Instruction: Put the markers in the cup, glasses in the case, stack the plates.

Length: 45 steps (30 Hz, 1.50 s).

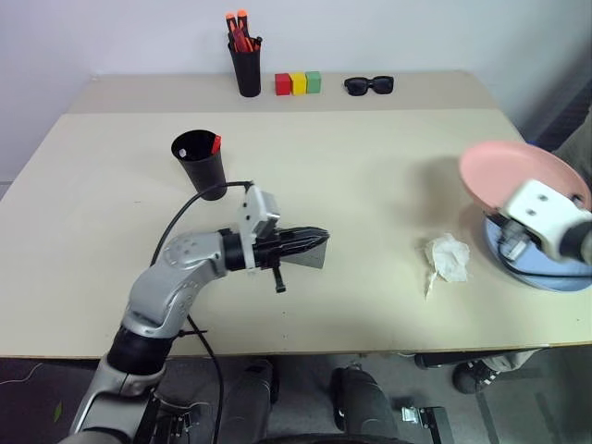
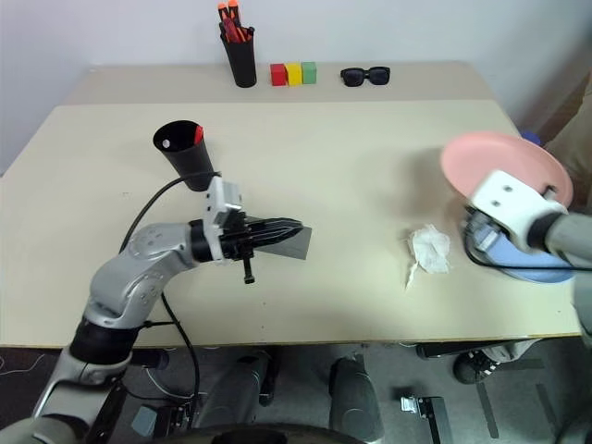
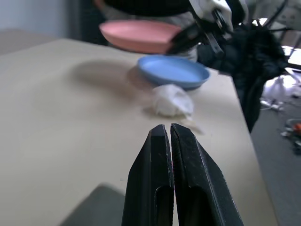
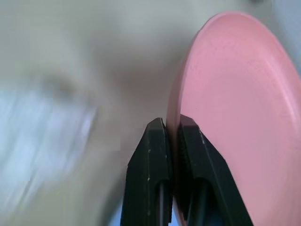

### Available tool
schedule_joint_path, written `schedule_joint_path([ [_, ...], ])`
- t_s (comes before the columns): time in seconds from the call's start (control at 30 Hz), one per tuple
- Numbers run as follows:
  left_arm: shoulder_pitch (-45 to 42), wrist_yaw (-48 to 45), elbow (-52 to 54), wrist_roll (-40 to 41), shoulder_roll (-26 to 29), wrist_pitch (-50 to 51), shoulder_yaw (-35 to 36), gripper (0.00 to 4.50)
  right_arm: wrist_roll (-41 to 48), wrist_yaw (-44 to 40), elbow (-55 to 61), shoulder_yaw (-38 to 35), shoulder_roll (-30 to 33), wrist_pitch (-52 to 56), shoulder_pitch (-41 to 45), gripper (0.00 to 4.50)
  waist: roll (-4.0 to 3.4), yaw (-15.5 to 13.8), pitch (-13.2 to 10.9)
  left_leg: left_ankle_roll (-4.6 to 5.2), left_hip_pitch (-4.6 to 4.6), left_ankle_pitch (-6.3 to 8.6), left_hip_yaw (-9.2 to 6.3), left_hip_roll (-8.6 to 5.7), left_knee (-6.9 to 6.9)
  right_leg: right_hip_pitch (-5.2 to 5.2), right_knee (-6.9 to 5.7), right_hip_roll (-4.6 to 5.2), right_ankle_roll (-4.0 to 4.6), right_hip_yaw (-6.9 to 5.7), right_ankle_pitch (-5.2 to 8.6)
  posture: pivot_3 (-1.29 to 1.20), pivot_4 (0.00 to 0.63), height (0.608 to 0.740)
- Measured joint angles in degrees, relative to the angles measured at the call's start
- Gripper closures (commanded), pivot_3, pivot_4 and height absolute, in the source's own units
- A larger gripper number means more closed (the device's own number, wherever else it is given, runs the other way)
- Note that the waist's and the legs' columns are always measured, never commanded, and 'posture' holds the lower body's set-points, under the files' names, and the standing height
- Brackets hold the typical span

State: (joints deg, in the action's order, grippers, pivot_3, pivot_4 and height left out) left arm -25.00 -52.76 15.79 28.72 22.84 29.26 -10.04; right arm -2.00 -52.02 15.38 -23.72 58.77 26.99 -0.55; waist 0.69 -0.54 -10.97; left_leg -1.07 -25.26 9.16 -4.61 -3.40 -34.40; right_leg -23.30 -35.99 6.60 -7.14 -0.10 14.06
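Note:
My left gripper (image 1: 320, 237) is shut and empty, pointing level across the table just above the flat grey case (image 1: 312, 256); the same shut fingertips (image 3: 160, 141) rise over the case's corner (image 3: 91, 209). The glasses are in plain view. The black cup (image 1: 201, 165) stands left of centre with a red-capped marker (image 1: 215, 143) and a white-tipped one (image 1: 185, 151) in it. My right gripper (image 4: 172, 127) is shut on the rim of the salmon pink plate (image 1: 513, 171), held tilted in the air above the light blue plate (image 1: 555, 276) at the table's right edge.
A crumpled white tissue (image 1: 449, 257) lies left of the blue plate. Along the back stand a black pen holder (image 1: 246, 67) with orange-capped pens, three coloured blocks (image 1: 298, 83) and black sunglasses (image 1: 369, 85). The table's front edge (image 1: 370, 350) is close below my arms.

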Motion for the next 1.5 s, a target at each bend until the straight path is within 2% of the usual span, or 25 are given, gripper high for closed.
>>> schedule_joint_path([
  [0.1,-0.7,-1.5,-1.18,-0.09,-0.72,-1.17,-0.93,4.4,0.02,-0.13,1.67,-4.48,-0.21,1.79,-5.9,4.45,-0.2,0.42,0.12,0.01,0.06,0.01,0.07,0.06,0.01,0.0,-0.01,-0.03,0.02,0.06,0.01,0.0,0.15,0.74],
  [0.13,-0.72,-1.96,-1.4,-0.15,-0.72,-1.32,-1.1,4.4,0.05,-0.15,2.05,-5.06,-0.46,2.2,-7.46,3.78,-0.2,0.45,0.12,0.01,0.06,0.01,0.08,0.09,0.01,0.0,-0.01,-0.07,0.02,0.06,0.01,0.0,0.15,0.74],
  [0.23,-0.71,-2.39,-1.92,-0.46,-0.74,-1.48,-1.9,4.4,0.7,0.05,2.34,-5.5,-1.9,2.79,-8.92,2.56,-0.22,0.4,0.12,0.02,0.05,0.02,0.09,0.08,-0.04,0.01,0.0,-0.04,0.02,0.09,0.01,0.0,0.15,0.74],
  [0.33,-0.51,-2.4,-1.91,-0.49,-0.64,-1.49,-1.96,4.4,1.28,1.15,2.41,-5.5,-1.94,2.75,-7.97,0.84,-0.22,0.06,0.13,0.04,0.03,0.02,0.07,0.08,-0.1,0.02,0.0,-0.04,0.03,0.08,0.02,0.0,0.15,0.74],
  [0.37,-0.39,-2.36,-1.9,-0.49,-0.47,-1.47,-1.95,4.4,1.83,1.35,2.42,-5.5,-2.06,2.75,-7.21,0.4,-0.22,-0.03,0.12,0.04,0.02,0.03,0.07,0.08,-0.1,0.02,0.0,-0.04,0.03,0.08,0.02,0.0,0.15,0.74],
  [0.5,0.24,-1.93,-1.64,-0.48,-0.13,-1.28,-1.9,4.4,6.25,1.39,4.27,-4.65,-3.48,4.25,-2.87,0.4,-0.22,-0.15,0.12,0.09,-0.04,0.06,-0.07,0.08,-0.21,0.02,0.0,-0.05,0.03,0.06,0.02,0.0,0.15,0.74],
  [0.63,1.32,-0.73,-0.16,-0.45,0.27,-0.97,-1.51,4.4,10.24,1.32,7.14,0.96,-6.11,6.6,-1.06,0.4,-0.21,-0.21,0.12,0.14,-0.08,0.1,-0.17,0.08,-0.31,0.06,0.04,-0.04,0.03,0.04,0.02,0.0,0.15,0.74],
  [0.8,2.43,0.71,1.39,-0.39,0.29,-0.51,-1.4,4.4,10.68,4.35,6.44,8.9,-10.13,7.6,0.39,0.4,-0.21,-0.24,0.12,0.19,-0.12,0.14,-0.16,0.04,-0.4,0.07,0.06,0.01,0.04,0.05,0.02,0.0,0.15,0.74],
  [0.9,2.52,1.47,2.35,-0.19,0.31,0.11,-1.37,4.4,8.84,6.6,3.84,11.68,-10.26,6.7,0.57,0.4,-0.21,-0.27,0.12,0.2,-0.12,0.15,-0.15,0.01,-0.4,0.08,0.08,0.04,0.04,0.05,0.02,0.0,0.15,0.74],
  [1.0,2.94,2.17,2.52,0.02,0.38,0.47,-1.16,4.4,7.49,8.86,0.56,12.56,-10.35,5.71,1.16,1.23,-0.22,-0.2,0.12,0.2,-0.11,0.15,-0.15,0.02,-0.39,0.07,0.08,0.04,0.04,0.05,0.02,0.0,0.15,0.74],
  [1.2,3.52,2.42,2.96,0.06,0.5,0.55,-0.94,4.4,7.33,10.1,-0.41,12.41,-10.29,4.52,1.69,4.36,-0.22,-0.19,0.12,0.2,-0.11,0.15,-0.15,0.02,-0.4,0.07,0.08,0.02,0.03,0.05,0.02,0.0,0.15,0.74],
  [1.33,3.27,2.17,2.62,0.05,0.06,0.54,-0.95,4.4,7.87,10.17,0.56,9.79,-9.49,4.54,1.9,4.44,-0.22,-0.28,0.12,0.21,-0.12,0.15,-0.14,0.02,-0.41,0.07,0.08,0.03,0.03,0.05,0.02,0.0,0.15,0.74],
  [1.5,2.33,1.74,2.07,0.05,-0.44,0.39,-0.95,4.4,7.7,11.75,-0.84,2.49,-4.64,5.17,5.07,4.44,-0.22,-0.24,0.12,0.22,-0.13,0.16,-0.11,0.01,-0.42,0.09,0.09,0.03,0.03,0.04,0.02,0.0,0.15,0.74],
])
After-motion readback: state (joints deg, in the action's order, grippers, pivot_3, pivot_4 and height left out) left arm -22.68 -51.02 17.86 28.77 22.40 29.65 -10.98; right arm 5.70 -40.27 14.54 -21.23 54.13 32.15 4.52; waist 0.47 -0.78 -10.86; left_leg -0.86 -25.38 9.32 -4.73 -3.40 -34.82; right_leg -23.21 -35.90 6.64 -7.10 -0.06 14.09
